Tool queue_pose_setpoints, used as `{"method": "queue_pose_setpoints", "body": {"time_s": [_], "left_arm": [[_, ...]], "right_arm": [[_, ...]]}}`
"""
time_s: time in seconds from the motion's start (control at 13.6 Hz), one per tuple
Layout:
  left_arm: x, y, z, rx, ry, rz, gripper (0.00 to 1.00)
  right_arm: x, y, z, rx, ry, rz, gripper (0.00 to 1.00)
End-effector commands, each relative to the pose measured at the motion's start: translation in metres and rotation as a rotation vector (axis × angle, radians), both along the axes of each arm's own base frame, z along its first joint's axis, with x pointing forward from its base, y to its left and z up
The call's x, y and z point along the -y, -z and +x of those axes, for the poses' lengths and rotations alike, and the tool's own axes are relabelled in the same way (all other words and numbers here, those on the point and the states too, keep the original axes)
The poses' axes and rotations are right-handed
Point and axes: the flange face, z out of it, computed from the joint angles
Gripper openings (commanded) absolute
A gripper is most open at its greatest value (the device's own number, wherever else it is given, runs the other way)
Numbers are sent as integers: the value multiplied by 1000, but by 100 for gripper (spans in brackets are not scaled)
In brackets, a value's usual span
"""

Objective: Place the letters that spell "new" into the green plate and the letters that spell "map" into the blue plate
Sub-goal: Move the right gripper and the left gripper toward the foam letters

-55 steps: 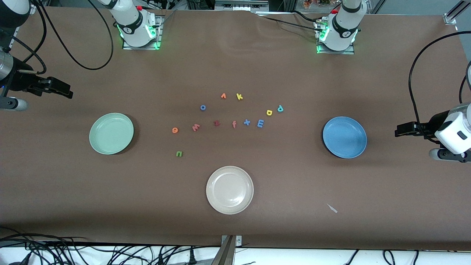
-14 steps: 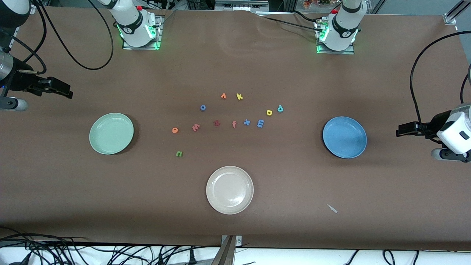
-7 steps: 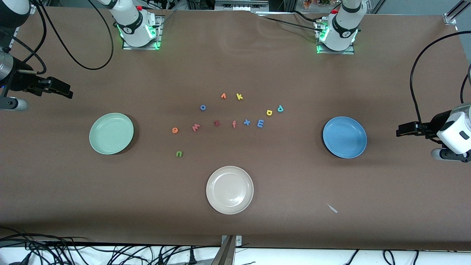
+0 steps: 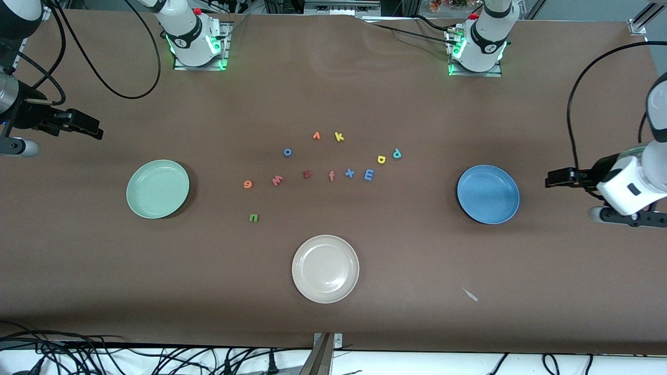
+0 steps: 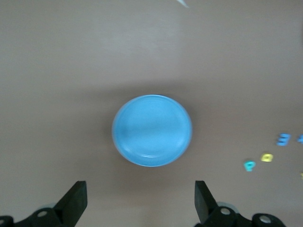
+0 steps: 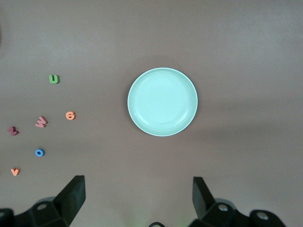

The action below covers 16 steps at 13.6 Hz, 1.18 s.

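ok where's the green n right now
In the front view the green n lies flat on the table, nearest the camera of all the letters, between the green plate and the cream-white plate.

Both arms hang raised at the two edges of the front view, jaws spread wide.

The white left arm enters at the right edge of the front view, its black two-finger left gripper (image 4: 553,179) pointing toward the frame's centre at mid-height, nothing between its fingers (image 5: 75,201). The right arm sits at the upper left edge, its black two-finger right gripper (image 4: 94,129) also aimed inward and empty, fingers (image 6: 73,196) parted.
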Motion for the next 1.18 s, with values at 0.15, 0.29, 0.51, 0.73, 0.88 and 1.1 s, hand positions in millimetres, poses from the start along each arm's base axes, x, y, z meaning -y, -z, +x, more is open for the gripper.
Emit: {"method": "queue_pose_setpoints", "body": {"time_s": [0.15,0.29,0.51,0.73,0.88,1.1], "left_arm": [[70,37,-18,-103,-45,-37,100],[101,69,-28,-131,-79,-55,100],[136,113,-52,-180,-112,-47,100],[170,159,-82,-140,-191,-29,100],[183,180,-102,-94,-276,-15,100],[202,205,-127,-115,-385,19,100]], "right_arm": [[0,0,3,-12,-12,-7,100],[0,5,6,-13,-17,-11,100],[-10,24,12,-51,-34,-1,100],[-37,57,23,-96,-53,23,100],[-52,81,33,-91,-38,45,100],[-77,113,37,-55,-7,35,100]]}}
